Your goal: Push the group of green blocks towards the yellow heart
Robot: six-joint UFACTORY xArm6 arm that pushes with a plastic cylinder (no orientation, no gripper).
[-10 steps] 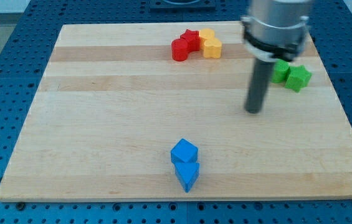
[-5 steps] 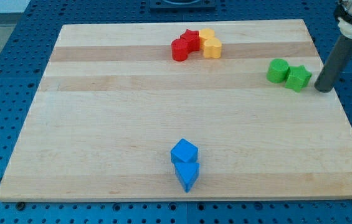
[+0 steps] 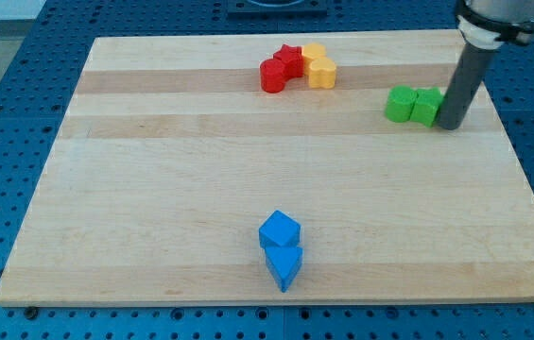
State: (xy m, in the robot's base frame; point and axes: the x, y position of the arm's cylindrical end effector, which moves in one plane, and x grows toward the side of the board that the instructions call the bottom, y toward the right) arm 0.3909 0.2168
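Two green blocks sit side by side at the view's right: a green cylinder (image 3: 399, 104) and a green star-like block (image 3: 426, 107), partly hidden by my rod. My tip (image 3: 451, 126) touches the right side of the star block. The yellow heart (image 3: 321, 72) lies at the view's top centre, with another yellow block (image 3: 314, 52) just behind it. The green pair is to the right of and a little below the heart.
A red cylinder (image 3: 272, 76) and a red star (image 3: 290, 60) sit against the yellow blocks' left. Two blue blocks (image 3: 279, 229) (image 3: 284, 265) lie near the view's bottom centre. The wooden board (image 3: 153, 189) rests on a blue perforated table.
My tip swung from left of the green blocks round to their right, then pushed left. Both green blocks slid leftwards, towards the yellow heart.
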